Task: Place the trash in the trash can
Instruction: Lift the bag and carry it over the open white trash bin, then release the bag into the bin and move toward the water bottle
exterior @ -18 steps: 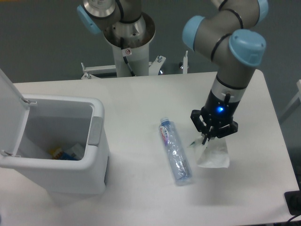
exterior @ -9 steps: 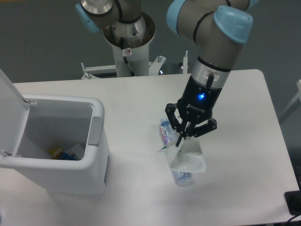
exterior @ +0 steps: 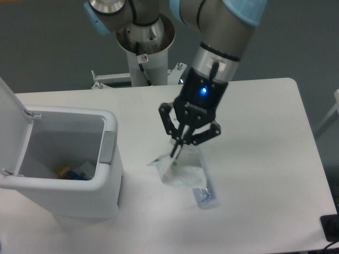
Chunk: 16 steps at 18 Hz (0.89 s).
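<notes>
Trash bag (exterior: 180, 168) hangs pinched in my closed end effector (exterior: 179, 148) above the bottle (exterior: 205, 194) on the surface (exterior: 254, 132), lifted clear for carrying toward the open trash can (exterior: 69, 174) at nine o'clock.

Bottle (exterior: 204, 195) mostly hidden by bag (exterior: 183, 169)

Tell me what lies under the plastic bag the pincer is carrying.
Under the hanging plastic bag lies the drink bottle on the table. Only its bottom end shows; cap and label are covered by bag and pincer.
</notes>
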Motion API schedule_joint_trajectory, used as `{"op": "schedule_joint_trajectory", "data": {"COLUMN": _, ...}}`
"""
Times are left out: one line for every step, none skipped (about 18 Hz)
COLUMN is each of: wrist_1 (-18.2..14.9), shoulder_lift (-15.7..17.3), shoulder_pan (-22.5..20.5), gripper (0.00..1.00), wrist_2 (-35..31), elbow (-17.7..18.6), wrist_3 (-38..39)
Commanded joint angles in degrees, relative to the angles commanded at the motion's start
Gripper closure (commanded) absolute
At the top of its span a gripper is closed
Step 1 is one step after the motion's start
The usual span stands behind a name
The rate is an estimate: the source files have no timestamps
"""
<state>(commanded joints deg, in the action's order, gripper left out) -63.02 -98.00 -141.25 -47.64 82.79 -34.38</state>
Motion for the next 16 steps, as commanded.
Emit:
{"op": "schedule_joint_trajectory", "data": {"wrist_1": 0.00, "shoulder_lift": 0.35, "shoulder_pan": 1.49, "gripper": 1.00, "wrist_2": -0.09, "elbow": 0.17, "wrist_3": 1.32}}
{"op": "schedule_joint_trajectory", "data": {"wrist_1": 0.00, "shoulder_lift": 0.62, "shoulder_pan": 2.99, "gripper": 1.00, "wrist_2": -0.09, "elbow": 0.44, "wrist_3": 2.29}}
{"op": "schedule_joint_trajectory", "data": {"wrist_1": 0.09, "shoulder_lift": 0.97, "shoulder_pan": 4.31, "gripper": 1.00, "wrist_2": -0.17, "elbow": 0.79, "wrist_3": 3.08}}
{"op": "schedule_joint_trajectory", "data": {"wrist_1": 0.09, "shoulder_lift": 1.32, "shoulder_pan": 5.19, "gripper": 1.00, "wrist_2": -0.44, "elbow": 1.14, "wrist_3": 3.70}}
{"op": "schedule_joint_trajectory", "data": {"wrist_1": 0.09, "shoulder_lift": 1.50, "shoulder_pan": 5.98, "gripper": 1.00, "wrist_2": -0.44, "elbow": 1.58, "wrist_3": 4.57}}
{"op": "schedule_joint_trajectory", "data": {"wrist_1": 0.17, "shoulder_lift": 1.50, "shoulder_pan": 7.21, "gripper": 1.00, "wrist_2": -0.44, "elbow": 2.10, "wrist_3": 5.28}}
{"op": "schedule_joint_trajectory", "data": {"wrist_1": 0.18, "shoulder_lift": 1.59, "shoulder_pan": 8.70, "gripper": 1.00, "wrist_2": -0.61, "elbow": 2.46, "wrist_3": 5.63}}
{"op": "schedule_joint_trajectory", "data": {"wrist_1": 0.18, "shoulder_lift": 1.68, "shoulder_pan": 9.58, "gripper": 1.00, "wrist_2": -0.61, "elbow": 2.90, "wrist_3": 5.72}}
{"op": "schedule_joint_trajectory", "data": {"wrist_1": 0.18, "shoulder_lift": 2.02, "shoulder_pan": 10.20, "gripper": 1.00, "wrist_2": -0.53, "elbow": 3.25, "wrist_3": 5.72}}
{"op": "schedule_joint_trajectory", "data": {"wrist_1": 0.18, "shoulder_lift": 2.11, "shoulder_pan": 10.82, "gripper": 0.99, "wrist_2": -0.53, "elbow": 3.51, "wrist_3": 5.72}}
{"op": "schedule_joint_trajectory", "data": {"wrist_1": 0.18, "shoulder_lift": 2.46, "shoulder_pan": 11.17, "gripper": 0.94, "wrist_2": -0.53, "elbow": 4.04, "wrist_3": 5.72}}
{"op": "schedule_joint_trajectory", "data": {"wrist_1": 0.26, "shoulder_lift": 2.73, "shoulder_pan": 11.52, "gripper": 0.80, "wrist_2": -0.44, "elbow": 4.65, "wrist_3": 5.38}}
{"op": "schedule_joint_trajectory", "data": {"wrist_1": 0.61, "shoulder_lift": 2.90, "shoulder_pan": 11.70, "gripper": 0.67, "wrist_2": -0.35, "elbow": 5.18, "wrist_3": 5.29}}
{"op": "schedule_joint_trajectory", "data": {"wrist_1": 1.40, "shoulder_lift": 2.91, "shoulder_pan": 11.79, "gripper": 0.39, "wrist_2": -0.35, "elbow": 5.45, "wrist_3": 5.20}}
{"op": "schedule_joint_trajectory", "data": {"wrist_1": 2.36, "shoulder_lift": 2.99, "shoulder_pan": 11.70, "gripper": 0.22, "wrist_2": -0.35, "elbow": 5.80, "wrist_3": 5.02}}
{"op": "schedule_joint_trajectory", "data": {"wrist_1": 3.42, "shoulder_lift": 2.99, "shoulder_pan": 11.79, "gripper": 0.18, "wrist_2": -0.35, "elbow": 5.98, "wrist_3": 5.20}}
